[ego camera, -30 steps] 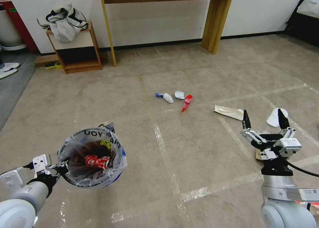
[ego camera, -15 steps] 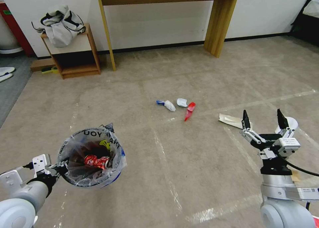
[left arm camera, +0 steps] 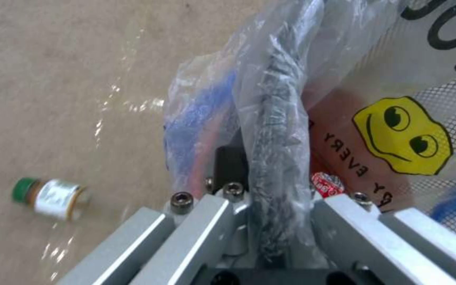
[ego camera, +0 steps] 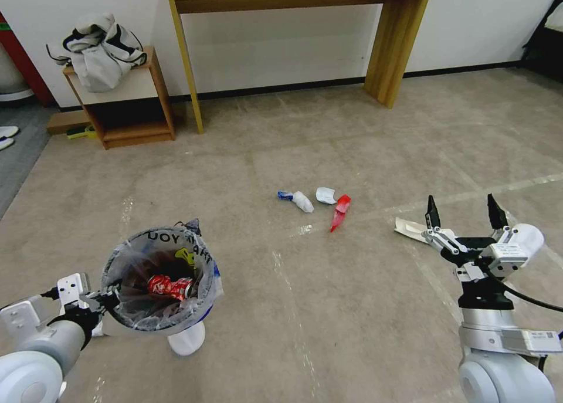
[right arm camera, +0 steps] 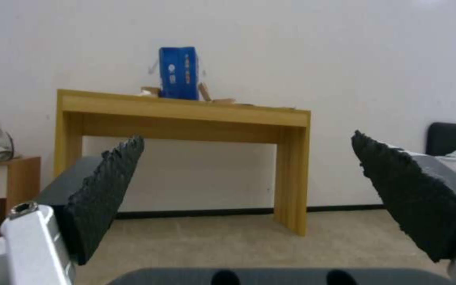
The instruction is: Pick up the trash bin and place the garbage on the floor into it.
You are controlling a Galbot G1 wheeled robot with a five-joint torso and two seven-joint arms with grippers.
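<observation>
We note the plastic-lined round trash bin (ego camera: 158, 280) front left, crumpled litter (ego camera: 315, 202) on the floor mid-room, what may be a paper bag (ego camera: 410, 227) to its right.

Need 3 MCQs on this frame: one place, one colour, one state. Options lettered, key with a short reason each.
1. Where is the trash bin?
A. on the small wooden shelf
B. held up at its rim by the left gripper
C. under the wooden table

2. What colour is the crumpled wrapper lying on the floor beside the white tissues?
A. red
B. green
C. yellow

3. What state is the right gripper in?
A. shut on a tissue
B. shut on the paper bag
C. open, holding nothing

Key:
1 B, the left wrist view shows the fingers clamped on the bagged rim.
2 A, it is bright red in the head view.
3 C, its pads stand wide apart with only the room between them.
</observation>
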